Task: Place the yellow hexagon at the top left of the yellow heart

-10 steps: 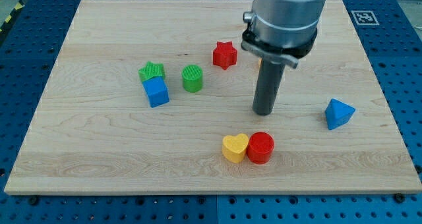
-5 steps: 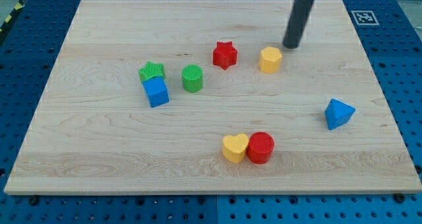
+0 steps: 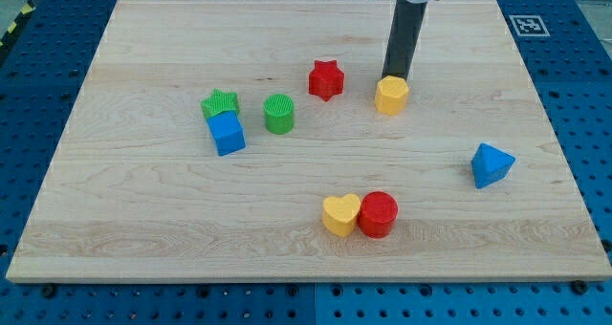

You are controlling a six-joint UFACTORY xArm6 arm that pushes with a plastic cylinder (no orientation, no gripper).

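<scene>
The yellow hexagon (image 3: 391, 96) sits right of the board's centre, towards the view's top. My tip (image 3: 395, 77) rests against the hexagon's top edge, the dark rod rising out of the view's top. The yellow heart (image 3: 340, 214) lies near the view's bottom centre, well below and slightly left of the hexagon. It touches a red cylinder (image 3: 377, 214) on its right.
A red star (image 3: 325, 78) sits just left of the hexagon. A green cylinder (image 3: 278, 114), a green star (image 3: 220, 103) and a blue cube (image 3: 227, 133) lie to the left. A blue triangular block (image 3: 491, 164) is at the right. The wooden board (image 3: 143, 229) lies on a blue pegboard.
The rod swung from the board's middle up to the top right, then came down-left onto the hexagon's top edge. The hexagon has shifted slightly down the view.
</scene>
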